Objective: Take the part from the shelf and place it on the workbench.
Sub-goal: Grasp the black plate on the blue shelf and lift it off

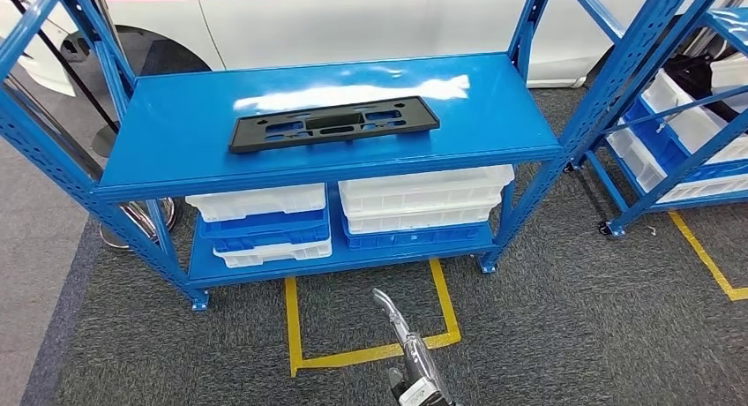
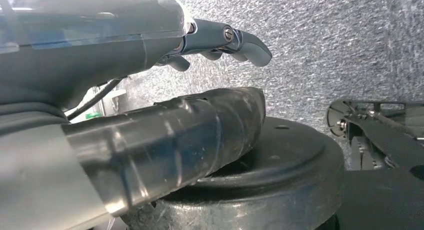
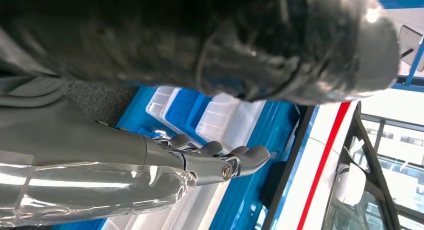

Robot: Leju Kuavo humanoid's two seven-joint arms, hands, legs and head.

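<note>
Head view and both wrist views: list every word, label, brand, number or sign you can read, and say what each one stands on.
There is no readable text.
Black part on the blue shelf: moulded cut-outs, no lettering legible.
White and blue bins below: no labels visible.
White vehicle behind: a red stripe, no words.
Yellow floor tape: plain lines, no characters.
Left hand and right hand: no markings legible.

Black part [image 1: 333, 123], blue shelf [image 1: 494, 106], white-and-blue trays [image 1: 423, 199].

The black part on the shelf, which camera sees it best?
The head view: the black part lies whole and flat on the blue shelf. The left wrist view faces carpet; the right wrist view shows blue shelving and white bins, no clear part.
</note>
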